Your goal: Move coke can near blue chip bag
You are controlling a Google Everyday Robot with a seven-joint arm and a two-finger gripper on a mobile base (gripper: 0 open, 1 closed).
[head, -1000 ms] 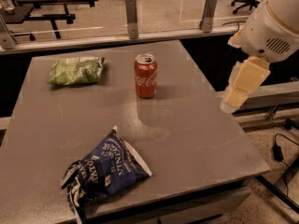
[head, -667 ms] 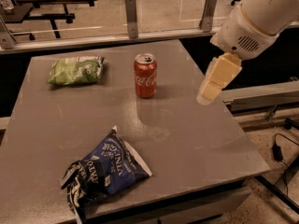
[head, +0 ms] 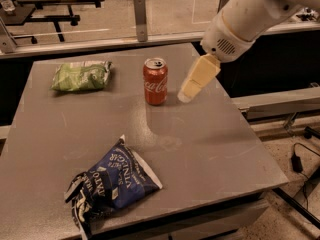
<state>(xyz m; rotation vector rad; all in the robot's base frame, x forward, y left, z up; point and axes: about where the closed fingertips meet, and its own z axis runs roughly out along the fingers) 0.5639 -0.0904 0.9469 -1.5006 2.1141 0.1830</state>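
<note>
The coke can (head: 155, 81), red with white script and a silver top, stands upright on the grey table (head: 210, 134) toward the back middle. The blue chip bag (head: 112, 181), dark blue foil with white lettering and black edges, lies near the table's front left edge. My gripper (head: 192, 86), with cream-coloured fingers, hangs from the white arm (head: 245, 14) just to the right of the can, close to it and not touching it. It holds nothing that I can see.
A light green snack bag (head: 81, 75) lies at the back left of the table. A glass partition with metal posts (head: 140, 11) runs behind the table. The table's right edge drops to a floor with cables (head: 300, 159).
My arm and gripper have swung left, from over the table's right edge to just beside the coke can. The can and both bags have not moved.
</note>
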